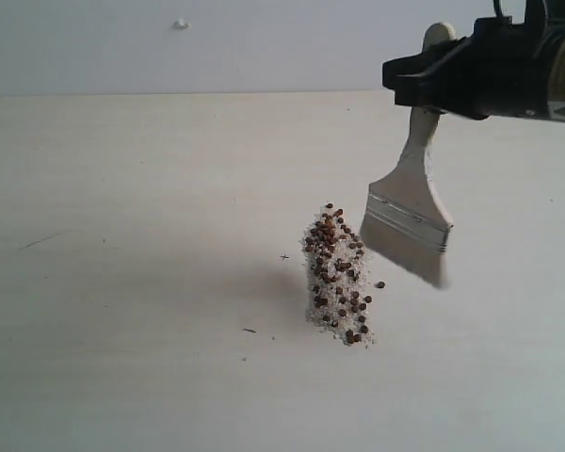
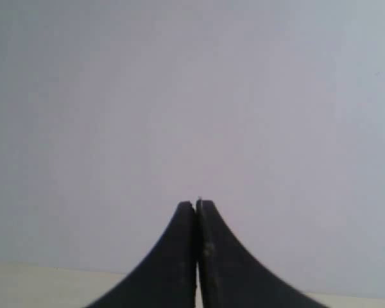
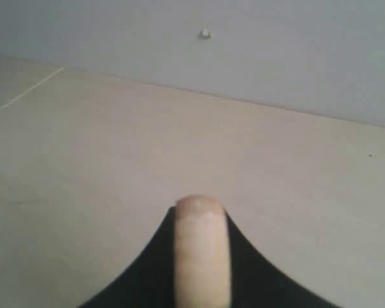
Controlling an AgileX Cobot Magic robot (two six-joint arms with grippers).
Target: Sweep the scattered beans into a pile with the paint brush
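The beans [image 1: 337,275], dark reddish-brown and mixed with tiny white grains, lie gathered in a narrow pile [image 1: 339,292] near the middle of the table in the exterior view. One bean [image 1: 379,284] lies apart just right of it. The paint brush [image 1: 410,212] hangs to the right of the pile, bristles down and blurred, a little off the table. My right gripper [image 1: 431,80] is shut on its cream handle [image 3: 202,256], whose rounded end sticks out between the jaws. My left gripper [image 2: 196,206] is shut with nothing in it, facing a plain wall; it does not show in the exterior view.
The pale wooden table [image 1: 122,282] carries a few dark specks [image 1: 250,330] left of the pile. A grey wall with a small white fitting [image 1: 180,24] rises behind the table's far edge.
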